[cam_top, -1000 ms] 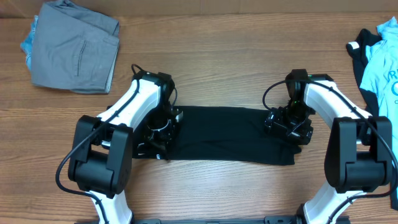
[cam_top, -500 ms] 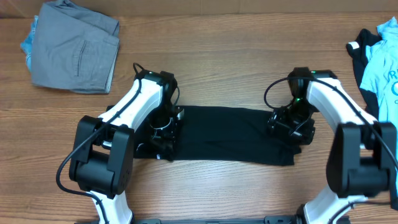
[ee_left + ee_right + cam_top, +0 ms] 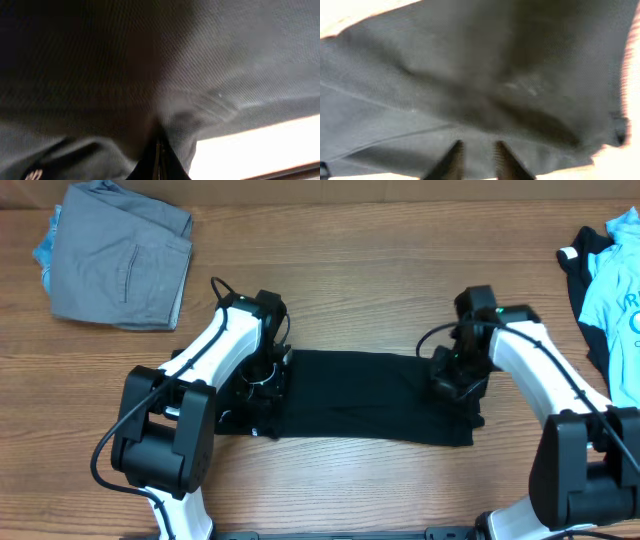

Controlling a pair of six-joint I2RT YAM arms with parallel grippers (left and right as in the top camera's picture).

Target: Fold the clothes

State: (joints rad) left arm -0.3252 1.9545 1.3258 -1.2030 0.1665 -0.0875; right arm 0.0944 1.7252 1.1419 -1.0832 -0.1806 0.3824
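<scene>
The black T-shirt [image 3: 365,398] lies flat on the table [image 3: 350,270] between the arms; the left end effector [image 3: 159,152] pinches its cloth; the right end effector [image 3: 477,157] is narrowly apart, and I cannot tell if it grips

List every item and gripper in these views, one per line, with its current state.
black T-shirt: folded into a flat strip.
left gripper: shut, pinching the T-shirt's fabric.
right gripper: on the T-shirt; grip unclear.
grey trousers: folded, lying apart.
light blue shirt: crumpled, unfolded.
</scene>
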